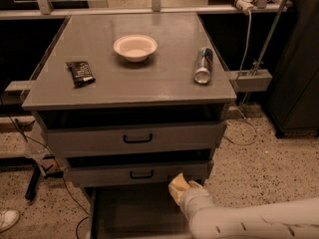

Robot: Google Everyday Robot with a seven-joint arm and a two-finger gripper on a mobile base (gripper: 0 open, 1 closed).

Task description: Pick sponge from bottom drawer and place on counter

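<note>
The broad flat grey rectangular counter (164,81) tops a cabinet of 3 grey metal drawers. On the counter, toward its far middle, stands a round white bowl (135,47). A dark flat snack packet (80,72) lies on the counter's left part, and a silver can (203,64) lies on its side on the counter's right part, well apart from both.

Beneath the counter's front edge are 2 shallow grey drawers with black handles (137,139), both slightly open. Lowest beneath the counter is the deep bottom drawer (132,208), pulled out so its wide flat floor shows.

The small yellow-tan sponge (177,187) is below the counter's front right part, tilted, at the far right of the bottom drawer. It overlaps the lower edge of the drawer above. The gripper (187,190) touches the sponge at the end of the thick white arm (259,223), which enters from the lower right. Whether the gripper clamps the sponge I cannot tell.
</note>
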